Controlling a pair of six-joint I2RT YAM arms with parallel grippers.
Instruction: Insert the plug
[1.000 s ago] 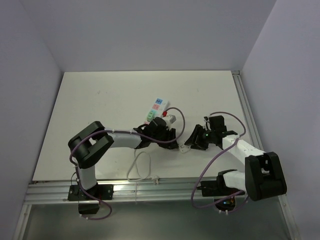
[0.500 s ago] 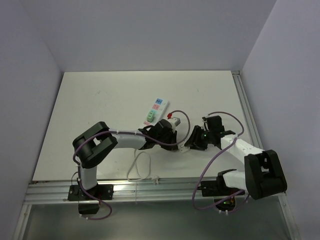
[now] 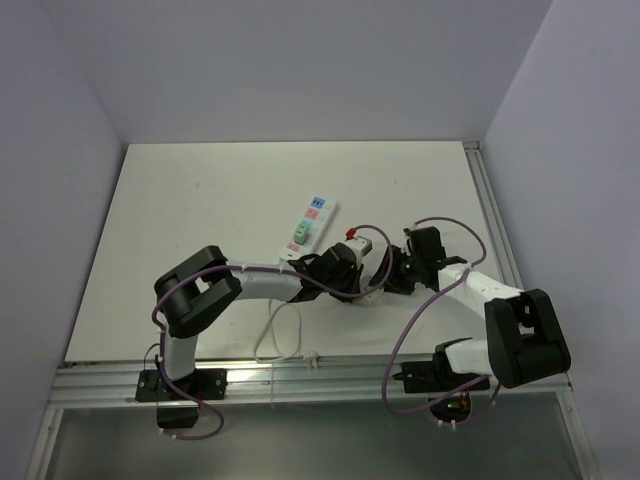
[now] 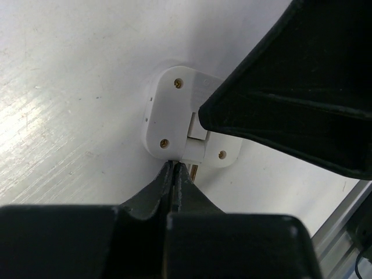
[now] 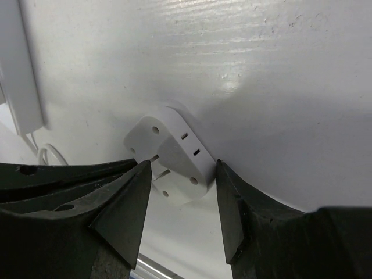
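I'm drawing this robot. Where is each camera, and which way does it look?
Top external: above and behind, looking down at the table; the left arm and right arm show.
Left wrist: on the left arm, looking down at the plug; the left gripper shows.
Right wrist: on the right arm, looking down at the plug between the right gripper fingers.
Shared: both wrist views show the plug.

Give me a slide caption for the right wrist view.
Right gripper fingers flank the white plug lying on the table.
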